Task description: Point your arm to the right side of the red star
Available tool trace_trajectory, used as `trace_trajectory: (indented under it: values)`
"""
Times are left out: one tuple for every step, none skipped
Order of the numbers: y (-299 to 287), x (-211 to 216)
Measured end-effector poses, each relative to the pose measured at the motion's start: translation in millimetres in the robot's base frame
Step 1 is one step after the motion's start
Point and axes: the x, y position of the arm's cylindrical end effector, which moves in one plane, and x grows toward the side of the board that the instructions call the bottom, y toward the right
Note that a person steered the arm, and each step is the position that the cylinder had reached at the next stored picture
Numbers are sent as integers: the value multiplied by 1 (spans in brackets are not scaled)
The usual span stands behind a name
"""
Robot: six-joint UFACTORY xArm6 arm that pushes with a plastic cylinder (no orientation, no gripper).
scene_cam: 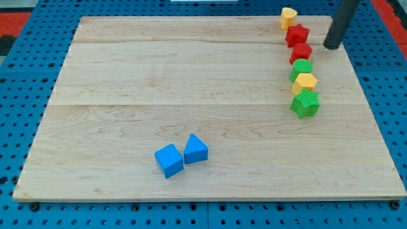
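The red star lies near the view's top right of the wooden board. It is second from the top in a column of blocks. My tip rests on the board to the right of the red star and slightly lower, a small gap away, touching no block. The dark rod rises from it out of the view's top edge.
The column holds a yellow block above the star, then below it a red block, a green block, a yellow block and a green star. A blue cube and a blue triangular block sit at bottom centre.
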Motion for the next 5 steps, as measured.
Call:
trace_trajectory:
  values:
    - [-5, -17]
    - [2, -18]
    - [-15, -10]
    - [-15, -10]
    - [-10, -10]
